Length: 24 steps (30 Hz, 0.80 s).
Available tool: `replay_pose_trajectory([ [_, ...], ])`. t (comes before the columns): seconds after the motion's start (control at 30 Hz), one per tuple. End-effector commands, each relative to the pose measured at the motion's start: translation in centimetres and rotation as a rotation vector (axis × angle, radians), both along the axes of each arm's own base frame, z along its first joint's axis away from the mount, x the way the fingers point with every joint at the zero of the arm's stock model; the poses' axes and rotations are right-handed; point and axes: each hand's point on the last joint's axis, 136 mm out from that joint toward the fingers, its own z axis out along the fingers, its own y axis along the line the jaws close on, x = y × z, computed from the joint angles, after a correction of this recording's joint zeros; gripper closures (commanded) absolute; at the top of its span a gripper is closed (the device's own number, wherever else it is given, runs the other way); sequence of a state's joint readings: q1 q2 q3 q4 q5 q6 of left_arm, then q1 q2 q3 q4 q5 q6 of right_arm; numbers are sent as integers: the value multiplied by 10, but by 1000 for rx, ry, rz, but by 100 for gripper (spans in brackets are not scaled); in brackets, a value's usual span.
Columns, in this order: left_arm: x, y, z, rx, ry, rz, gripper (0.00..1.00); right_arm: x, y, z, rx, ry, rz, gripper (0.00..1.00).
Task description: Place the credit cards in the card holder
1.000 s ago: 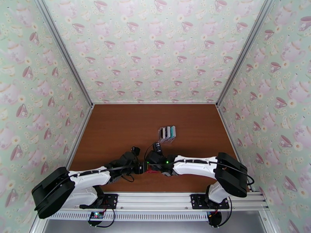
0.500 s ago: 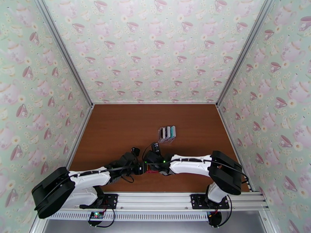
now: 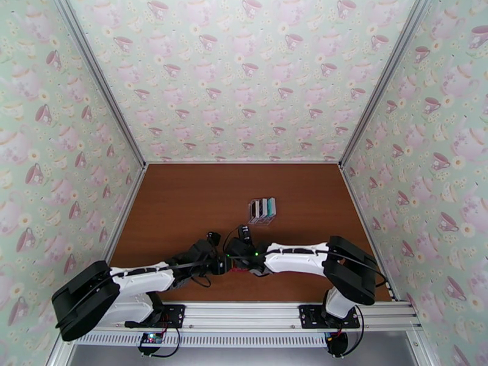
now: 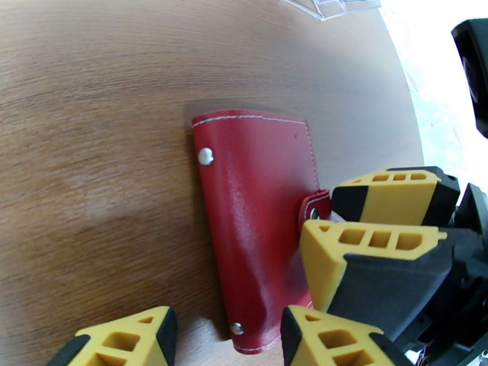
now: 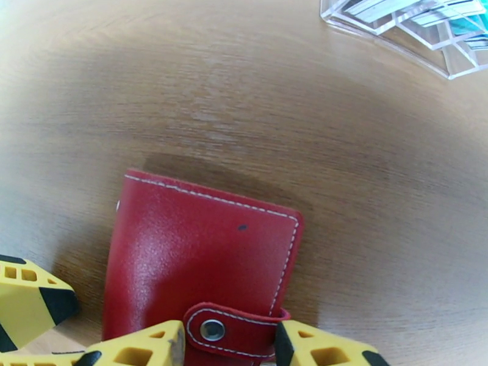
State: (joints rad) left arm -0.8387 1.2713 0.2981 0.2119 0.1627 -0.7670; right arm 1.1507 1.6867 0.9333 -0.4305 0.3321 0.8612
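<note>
Red leather-like folding card holder, snapped shut. Left gripper parted astride its end; right gripper flanks red snap tab, grip unclear. Risk: tab tug drags it unopened

We find no legible text, brand, number or sign on any surface. The card holder presents plain red leather with pale stitching and metal snaps. Any print on the credit cards, at 1 o'clock in the right wrist view, is too small and blurred to read.
</note>
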Motion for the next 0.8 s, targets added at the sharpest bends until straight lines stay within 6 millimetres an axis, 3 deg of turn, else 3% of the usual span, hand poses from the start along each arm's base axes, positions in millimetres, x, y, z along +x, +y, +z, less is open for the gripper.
replay_pose_trajectory([
  [0.0,-8,4,-15,37,47,0,56,1,12,1,33,13,-6,54],
  [0.37,-9,5,-19,56,59,1,66,7,13,7,29,-5,-14,51],
  [0.77,-10,6,-21,63,66,10,67,9,7,-6,-9,24,-20,55],
])
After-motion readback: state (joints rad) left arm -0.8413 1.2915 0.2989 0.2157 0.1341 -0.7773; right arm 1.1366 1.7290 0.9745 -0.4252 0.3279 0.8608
